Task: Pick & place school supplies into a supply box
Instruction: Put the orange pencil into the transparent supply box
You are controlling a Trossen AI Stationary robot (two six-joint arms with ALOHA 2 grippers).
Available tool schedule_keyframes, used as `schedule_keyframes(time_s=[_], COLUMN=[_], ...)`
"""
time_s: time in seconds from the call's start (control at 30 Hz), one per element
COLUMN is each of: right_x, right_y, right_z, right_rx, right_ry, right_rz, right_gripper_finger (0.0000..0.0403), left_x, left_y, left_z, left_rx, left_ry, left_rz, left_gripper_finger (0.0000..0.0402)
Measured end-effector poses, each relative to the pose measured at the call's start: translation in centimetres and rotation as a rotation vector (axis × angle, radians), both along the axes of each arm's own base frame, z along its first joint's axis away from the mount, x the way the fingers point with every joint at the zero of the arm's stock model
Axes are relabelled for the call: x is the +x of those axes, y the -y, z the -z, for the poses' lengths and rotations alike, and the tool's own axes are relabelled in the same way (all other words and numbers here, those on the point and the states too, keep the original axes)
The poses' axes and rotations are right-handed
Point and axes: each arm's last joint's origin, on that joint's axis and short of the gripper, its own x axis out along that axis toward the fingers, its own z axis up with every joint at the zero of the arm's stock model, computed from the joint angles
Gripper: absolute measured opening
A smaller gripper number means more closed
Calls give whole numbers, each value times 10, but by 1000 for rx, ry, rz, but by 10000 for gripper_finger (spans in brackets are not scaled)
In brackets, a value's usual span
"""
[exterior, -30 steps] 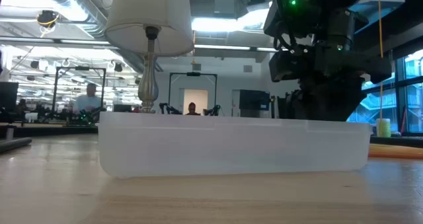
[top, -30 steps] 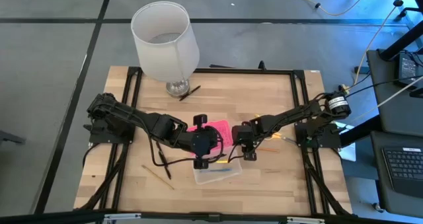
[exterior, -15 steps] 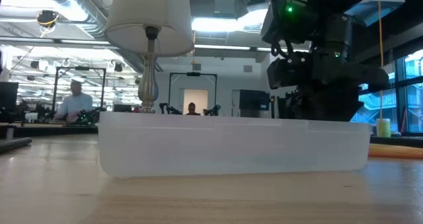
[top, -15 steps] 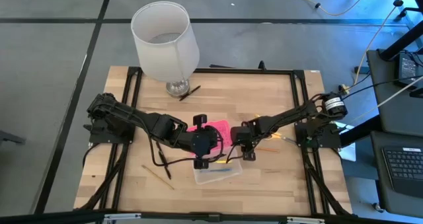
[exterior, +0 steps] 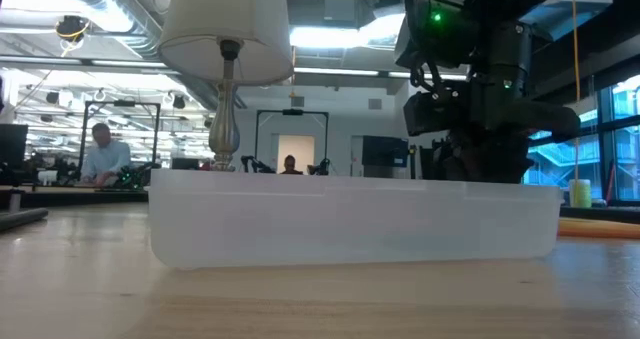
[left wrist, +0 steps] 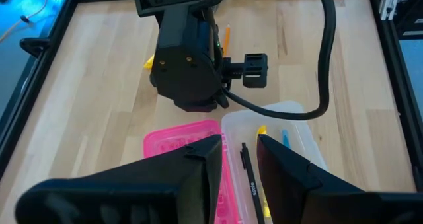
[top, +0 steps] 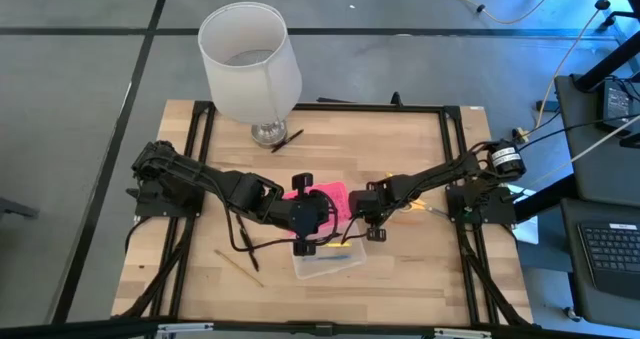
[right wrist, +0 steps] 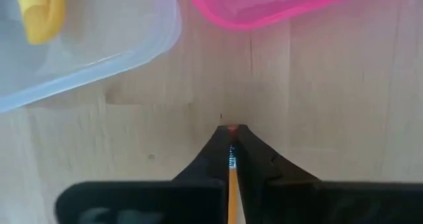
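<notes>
From above, my right gripper (top: 374,232) sat low at the table just beside the right end of the supply box (top: 327,258). In the right wrist view its fingers (right wrist: 213,159) were pinched together on a thin yellow pencil (right wrist: 232,187) with a red tip, the pencil's long axis running straight along the gripper's own line, tip pointing toward the seam between the clear base (right wrist: 79,52) and the pink lid (right wrist: 277,2). So the box lay directly ahead of what I held, close but not touching; I judged the next move needed a lift first, since the base wall stood between pencil and tray.

The left gripper (left wrist: 238,164) hovered over the box with its fingers a little apart, nothing clearly between them. It was farther from the box, and the right one carried the load. A black pen (left wrist: 250,181) and a yellow-handled item already lay in the base.

Against the picture a second earlier, the right fingers had gone from wide to closed (the arm itself barely shifted), while the left arm looked unchanged.
</notes>
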Motion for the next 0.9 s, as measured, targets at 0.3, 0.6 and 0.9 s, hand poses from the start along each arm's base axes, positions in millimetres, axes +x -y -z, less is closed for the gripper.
schedule_keyframes(time_s=[0.3, 0.6, 0.9], right_x=[-4, 28, 53], right_y=[-1, -6, -9], right_z=[-19, -72, -124], right_rx=[8, 11, 14], right_ry=[-114, 22, 195], right_rz=[-3, -36, -86], right_gripper_finger=[11, 8, 6], left_x=[0, 0, -18], left_y=[0, 0, -3], left_z=[0, 0, -20], left_rx=[-1, -1, -85], left_ry=[1, 0, 52], left_rz=[-1, 0, -49], left_gripper_finger=[88, 88, 88])
